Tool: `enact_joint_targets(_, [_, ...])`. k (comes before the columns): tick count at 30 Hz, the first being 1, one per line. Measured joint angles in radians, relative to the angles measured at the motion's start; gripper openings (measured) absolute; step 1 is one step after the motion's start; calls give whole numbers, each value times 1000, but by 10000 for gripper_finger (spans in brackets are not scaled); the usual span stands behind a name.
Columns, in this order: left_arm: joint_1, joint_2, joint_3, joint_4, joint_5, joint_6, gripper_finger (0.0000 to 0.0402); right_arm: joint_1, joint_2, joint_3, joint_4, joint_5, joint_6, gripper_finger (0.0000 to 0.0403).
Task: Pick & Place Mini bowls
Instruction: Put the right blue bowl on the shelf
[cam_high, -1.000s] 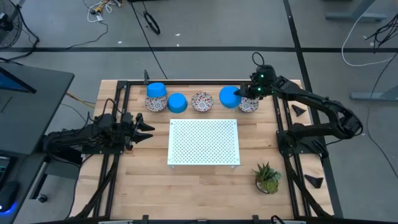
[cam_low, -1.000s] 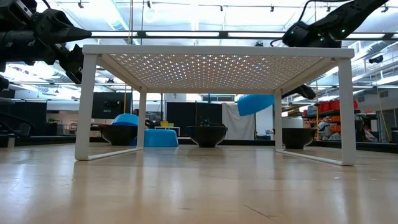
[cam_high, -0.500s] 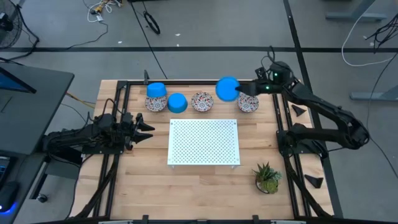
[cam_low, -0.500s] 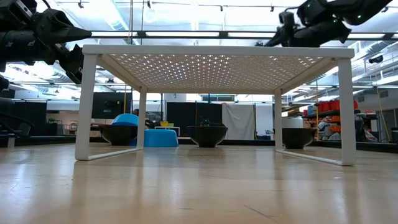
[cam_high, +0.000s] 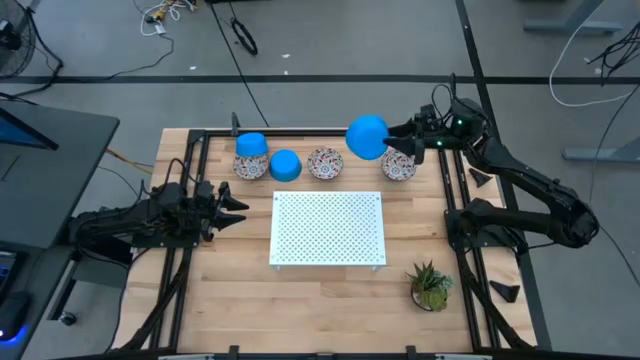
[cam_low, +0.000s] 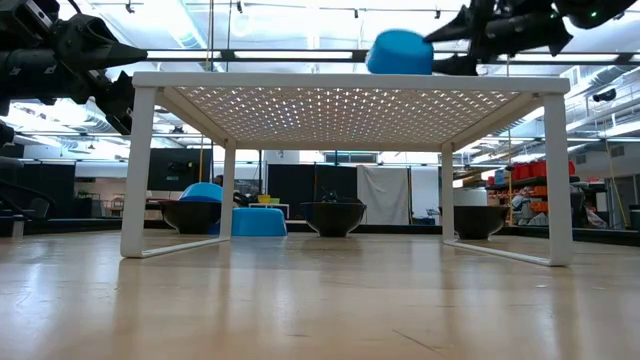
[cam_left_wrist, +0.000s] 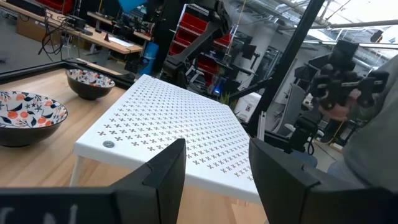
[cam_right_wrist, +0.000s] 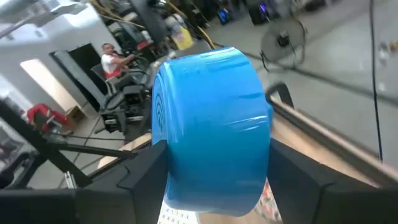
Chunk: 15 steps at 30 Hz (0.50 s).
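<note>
My right gripper (cam_high: 398, 140) is shut on a plain blue mini bowl (cam_high: 367, 137) high above the table's far right part; in the low view the bowl (cam_low: 400, 52) is above the top of the white board. A second blue bowl (cam_high: 250, 145) sits on a floral bowl (cam_high: 245, 167), and a third blue bowl (cam_high: 286, 165) stands beside them. Two floral bowls (cam_high: 325, 163) (cam_high: 400, 168) stand on the table in the same far row. My left gripper (cam_high: 238, 205) is open and empty at the table's left. My right gripper pinches the blue bowl between its two fingers (cam_right_wrist: 146, 177), which stand on opposite sides of its outer wall (cam_right_wrist: 211, 137). The fingers come about level from the table's right. The bowl is upside down and lifted clear of everything.
The white perforated board (cam_high: 328, 228) stands on legs at the table's middle. A small green potted plant (cam_high: 430, 285) stands at the near right. Black frame rails run along the table's left, right and far edges. A person shows in the room beyond (cam_right_wrist: 115, 59).
My right gripper has risen with the blue bowl from beside the right-hand floral bowl; the bowl has gone from below the board's top to above it. The floral bowl stays on the table.
</note>
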Motion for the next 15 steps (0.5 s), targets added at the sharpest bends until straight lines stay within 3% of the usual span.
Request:
enact_joint_targets(9, [0,0,0,0,0,1,181,81,-45,28,114,31,-104,241])
enact_joint_targets(15, [0,0,0,0,0,0,181,164,-48,122,111,131,-319,241])
